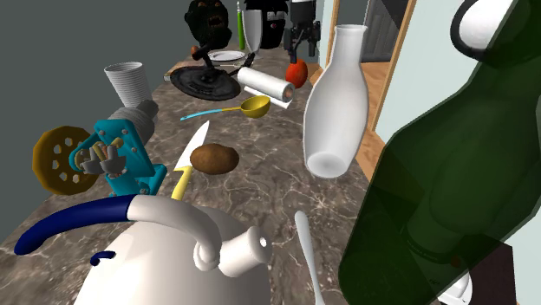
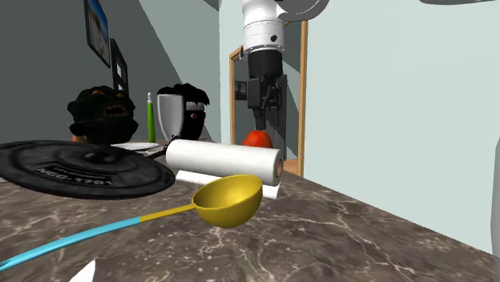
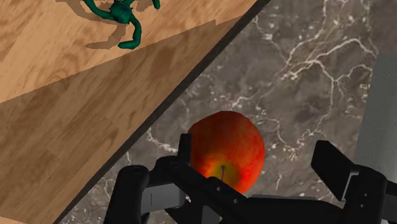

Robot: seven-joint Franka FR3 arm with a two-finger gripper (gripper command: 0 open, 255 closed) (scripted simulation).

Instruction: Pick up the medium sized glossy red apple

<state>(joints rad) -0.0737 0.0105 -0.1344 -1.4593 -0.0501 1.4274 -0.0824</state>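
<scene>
Black tool (image 3: 254,147), spread wide, hides base of red apple (image 3: 226,146).

1. The apple (image 3: 226,149) is glowing glossy red, blending into orange-yellow around the stem.
2. The counter (image 3: 305,76) is rocking dark grey-brown marble with thin white veins running through it.
3. The floor (image 3: 76,127) is showing warm brown wood grain.
4. The toy figure (image 3: 121,19) is looking dark green.
5. The ladle (image 2: 228,199) is sporting a mustard-yellow bowl, and its handle is going from yellow to light blue.
6. The gripper (image 3: 254,147) is looking mostly black, with grey parts on its fingers.
7. The paper roll (image 2: 220,156) is coming across pure white.
</scene>
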